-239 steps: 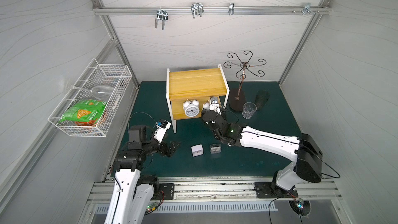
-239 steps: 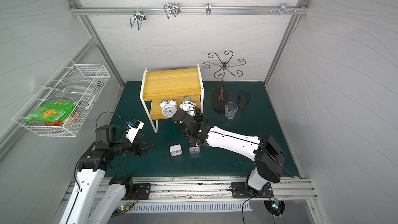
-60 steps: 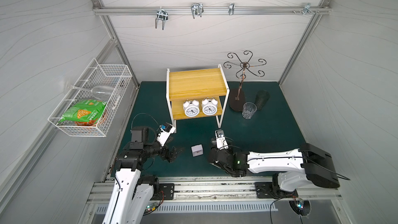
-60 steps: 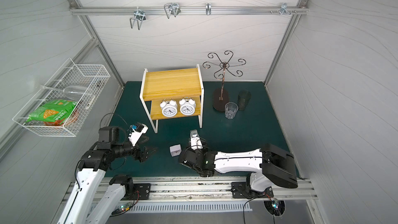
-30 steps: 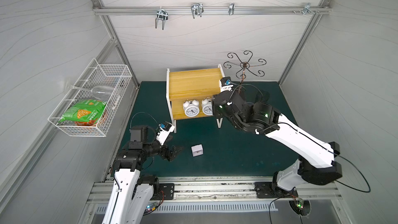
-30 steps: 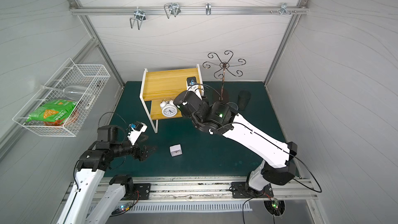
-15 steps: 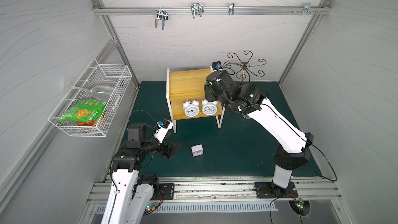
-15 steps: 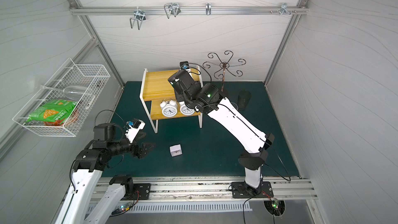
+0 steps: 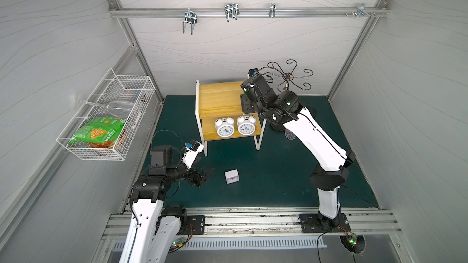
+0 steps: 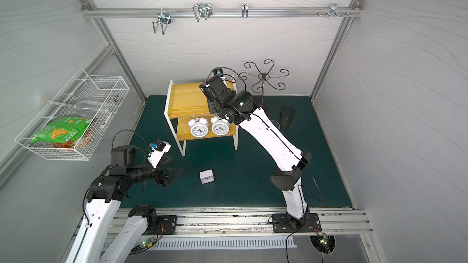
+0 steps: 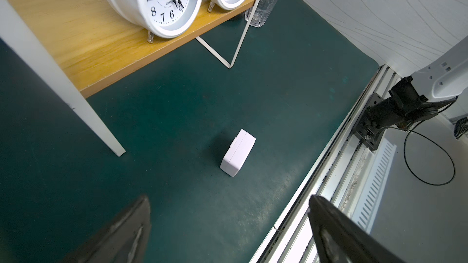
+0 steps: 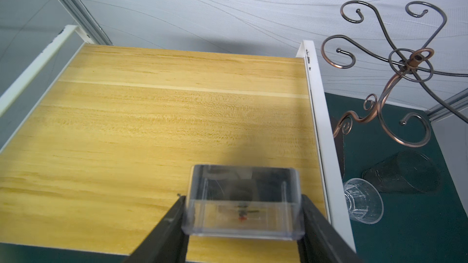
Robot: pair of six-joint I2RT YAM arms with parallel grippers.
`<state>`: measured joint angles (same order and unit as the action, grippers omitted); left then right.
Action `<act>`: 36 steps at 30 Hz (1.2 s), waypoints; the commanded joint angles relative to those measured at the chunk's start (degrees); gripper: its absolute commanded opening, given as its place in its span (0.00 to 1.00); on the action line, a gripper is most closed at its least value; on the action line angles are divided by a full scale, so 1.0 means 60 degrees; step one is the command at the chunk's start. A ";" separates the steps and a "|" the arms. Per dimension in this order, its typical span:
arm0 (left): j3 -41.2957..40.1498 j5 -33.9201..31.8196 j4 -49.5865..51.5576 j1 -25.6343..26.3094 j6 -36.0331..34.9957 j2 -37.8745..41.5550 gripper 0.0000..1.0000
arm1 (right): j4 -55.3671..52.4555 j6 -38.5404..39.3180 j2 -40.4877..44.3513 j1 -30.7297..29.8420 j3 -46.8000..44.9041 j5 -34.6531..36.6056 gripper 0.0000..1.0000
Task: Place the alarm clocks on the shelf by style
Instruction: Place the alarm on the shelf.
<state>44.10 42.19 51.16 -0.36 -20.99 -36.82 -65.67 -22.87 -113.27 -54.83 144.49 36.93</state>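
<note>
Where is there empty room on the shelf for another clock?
The top board is bare beside the clear clock held in the right claw. The lower board is crowded: two round clocks nearly fill it.

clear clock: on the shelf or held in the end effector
Held: the right end effector clamps both sides of the clear clock over the top board of the shelf; contact: cannot tell.
</note>
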 commanded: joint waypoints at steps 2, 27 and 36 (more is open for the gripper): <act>-0.0025 0.0042 -0.0293 0.0031 0.0017 0.0098 0.99 | -0.0129 0.0062 -0.0162 0.0114 0.0236 -0.0035 0.58; -0.0058 -0.0020 -0.0379 0.0031 0.0064 0.0151 0.99 | 0.0570 0.0047 0.1478 -0.0205 -0.1595 -0.0218 0.91; -0.0048 -0.0074 -0.0374 0.0023 0.0064 0.0211 0.99 | 0.2161 -0.0499 0.3777 -0.1108 -0.5464 -0.0406 0.91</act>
<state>43.42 41.91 51.09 -0.34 -20.80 -36.18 -57.58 -23.83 -94.35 -59.68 117.47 35.31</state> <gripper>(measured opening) 0.994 0.912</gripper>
